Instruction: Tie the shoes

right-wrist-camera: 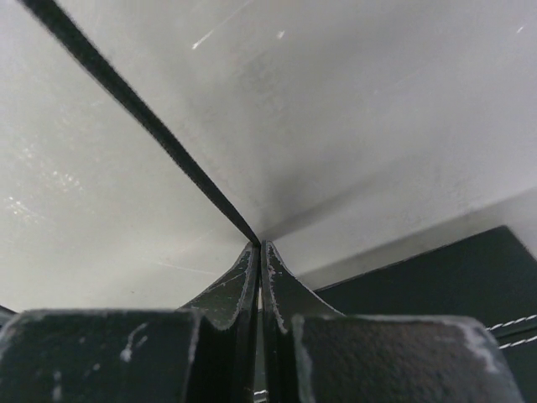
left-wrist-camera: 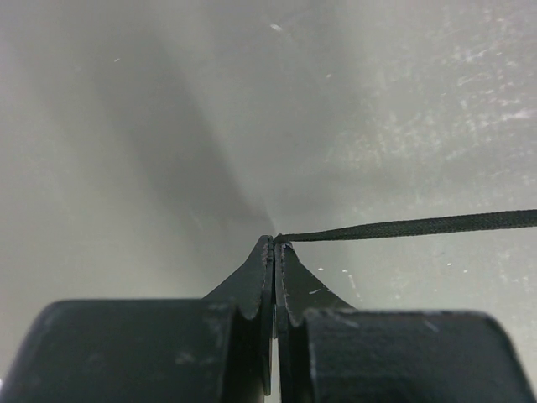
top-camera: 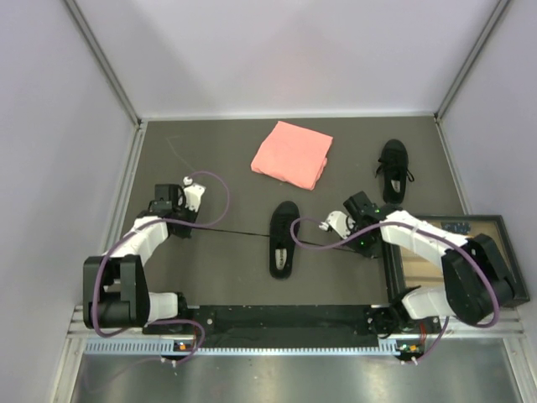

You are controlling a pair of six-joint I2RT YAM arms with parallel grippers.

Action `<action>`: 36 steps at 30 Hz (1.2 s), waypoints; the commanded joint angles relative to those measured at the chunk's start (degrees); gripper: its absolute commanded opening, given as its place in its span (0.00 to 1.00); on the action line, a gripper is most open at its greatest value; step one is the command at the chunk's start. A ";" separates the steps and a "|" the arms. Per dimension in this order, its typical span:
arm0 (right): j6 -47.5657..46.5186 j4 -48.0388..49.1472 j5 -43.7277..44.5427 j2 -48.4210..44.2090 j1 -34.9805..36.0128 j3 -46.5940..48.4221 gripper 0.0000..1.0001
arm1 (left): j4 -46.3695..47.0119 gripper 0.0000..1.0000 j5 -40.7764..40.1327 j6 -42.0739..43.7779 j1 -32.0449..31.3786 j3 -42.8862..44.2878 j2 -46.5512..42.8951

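One black shoe (top-camera: pixel 284 239) with a pale insole lies in the middle of the mat, toe away from me. Its thin black laces are stretched out to both sides. My left gripper (top-camera: pixel 186 227) is shut on the left lace end (left-wrist-camera: pixel 419 225), which runs taut to the right from the closed tips (left-wrist-camera: pixel 275 241). My right gripper (top-camera: pixel 365 245) is shut on the right lace end (right-wrist-camera: pixel 143 117), which runs up and left from the closed tips (right-wrist-camera: pixel 258 245). The second black shoe (top-camera: pixel 393 170) lies at the back right, away from both grippers.
A folded pink cloth (top-camera: pixel 291 154) lies at the back centre. A dark-framed tray (top-camera: pixel 495 225) stands at the right edge beside my right arm; its dark rim (right-wrist-camera: pixel 470 285) shows in the right wrist view. Grey walls close in the mat on three sides.
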 commanded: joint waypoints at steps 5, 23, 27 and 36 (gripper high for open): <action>0.38 -2.83 -1.82 6.10 -1.14 6.22 0.11 | -1.15 0.00 1.45 0.31 -1.47 4.56 4.66; 3.19 -6.68 -8.15 7.18 -0.87 14.21 0.50 | -6.95 0.44 4.62 1.80 -4.64 8.77 9.59; 4.25 -9.15 -11.75 1.29 -2.63 18.95 0.68 | -9.76 0.54 6.28 2.50 -4.55 11.76 5.82; 6.97 -6.52 -14.13 -13.13 -5.44 25.73 0.99 | -14.34 0.78 18.76 4.97 -3.93 16.07 -9.64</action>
